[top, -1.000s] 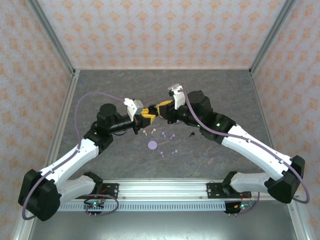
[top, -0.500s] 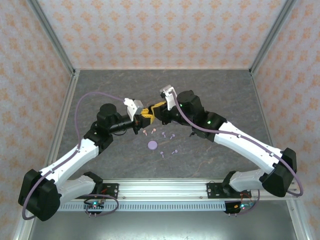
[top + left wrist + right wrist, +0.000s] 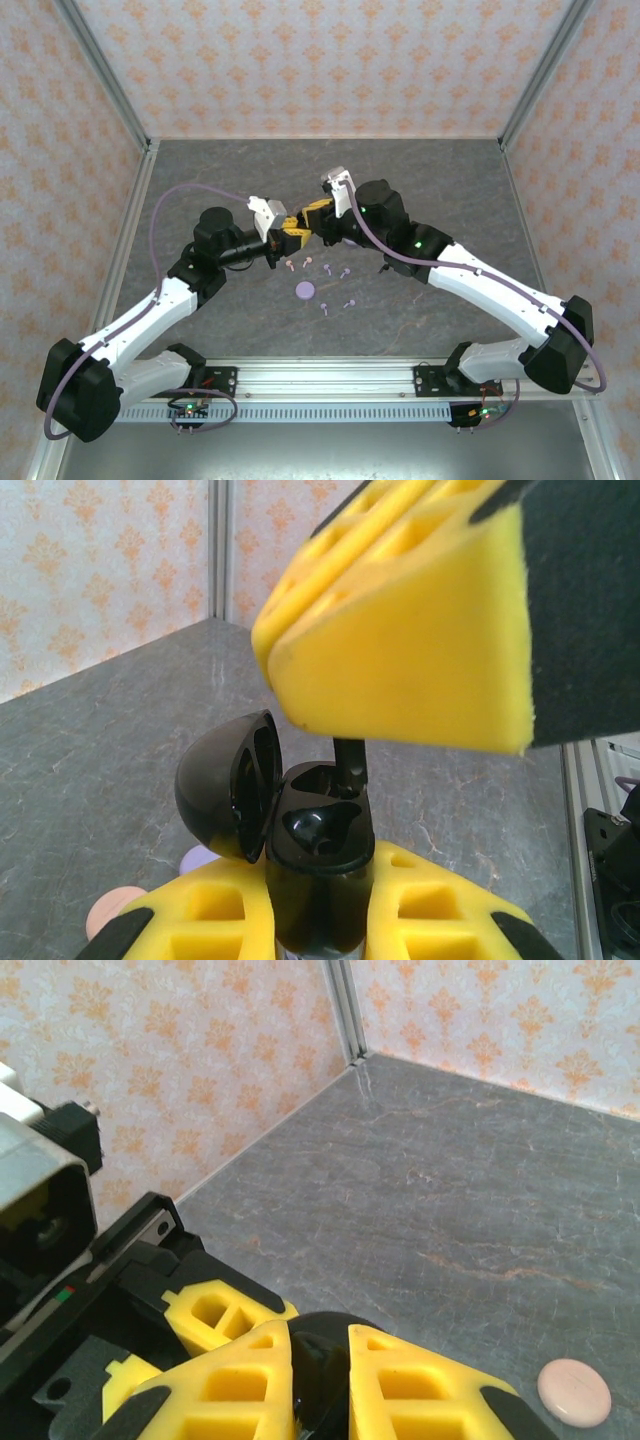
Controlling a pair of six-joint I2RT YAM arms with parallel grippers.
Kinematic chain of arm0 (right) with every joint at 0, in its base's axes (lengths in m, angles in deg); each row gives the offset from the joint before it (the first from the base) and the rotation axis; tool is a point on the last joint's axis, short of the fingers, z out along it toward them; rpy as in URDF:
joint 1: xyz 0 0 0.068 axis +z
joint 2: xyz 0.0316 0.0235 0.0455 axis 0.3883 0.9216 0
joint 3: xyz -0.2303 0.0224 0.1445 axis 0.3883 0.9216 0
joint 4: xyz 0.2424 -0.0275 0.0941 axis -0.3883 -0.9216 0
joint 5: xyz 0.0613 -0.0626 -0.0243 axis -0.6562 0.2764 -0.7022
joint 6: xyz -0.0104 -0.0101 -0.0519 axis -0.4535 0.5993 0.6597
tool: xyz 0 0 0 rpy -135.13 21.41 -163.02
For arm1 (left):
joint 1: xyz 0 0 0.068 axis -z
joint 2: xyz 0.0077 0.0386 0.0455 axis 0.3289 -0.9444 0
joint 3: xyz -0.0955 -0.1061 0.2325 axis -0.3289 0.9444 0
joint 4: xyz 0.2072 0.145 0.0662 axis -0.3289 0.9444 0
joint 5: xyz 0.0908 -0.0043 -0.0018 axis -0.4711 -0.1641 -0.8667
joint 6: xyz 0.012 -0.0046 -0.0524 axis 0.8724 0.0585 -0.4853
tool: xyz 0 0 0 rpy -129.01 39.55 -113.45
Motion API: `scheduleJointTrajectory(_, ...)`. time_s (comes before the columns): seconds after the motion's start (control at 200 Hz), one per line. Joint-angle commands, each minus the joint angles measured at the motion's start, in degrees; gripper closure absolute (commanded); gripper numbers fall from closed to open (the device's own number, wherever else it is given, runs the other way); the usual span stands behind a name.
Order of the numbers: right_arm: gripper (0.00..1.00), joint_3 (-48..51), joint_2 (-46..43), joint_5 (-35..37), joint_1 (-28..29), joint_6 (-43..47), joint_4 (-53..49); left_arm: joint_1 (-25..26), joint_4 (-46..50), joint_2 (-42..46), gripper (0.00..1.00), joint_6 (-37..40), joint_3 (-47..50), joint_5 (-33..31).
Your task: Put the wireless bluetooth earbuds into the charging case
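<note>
The right gripper, pinching a black earbud stem-down, hangs directly above the open charging case, which the left gripper clamps upright.

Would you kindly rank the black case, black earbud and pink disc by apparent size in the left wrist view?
1. Black case.
2. Black earbud and pink disc: both partly hidden, so unranked.

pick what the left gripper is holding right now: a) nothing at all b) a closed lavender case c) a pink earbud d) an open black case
d: in the left wrist view the left gripper clamps a black charging case between its yellow fingers, lid swung open, a black earbud at its rear well.
</note>
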Motion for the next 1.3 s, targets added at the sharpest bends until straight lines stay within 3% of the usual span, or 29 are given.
scheduleJointTrajectory(0.0,0.85,-0.8,-0.8,1.1,0.3,1.1,3.3,0.6,-1.6,0.1,1.00,0.3,-0.6,0.0)
scheduleJointTrajectory(1.041,0.85,2.7,0.9,-3.7,0.3,0.3,2.6,0.7,-1.4,0.4,1.00,-0.2,-0.8,-0.4)
scheduleJointTrajectory(1.296,0.76,0.0,2.0,-4.6,0.3,-0.9,0.3,0.6,-1.3,0.7,1.00,-0.1,-0.7,-0.3)
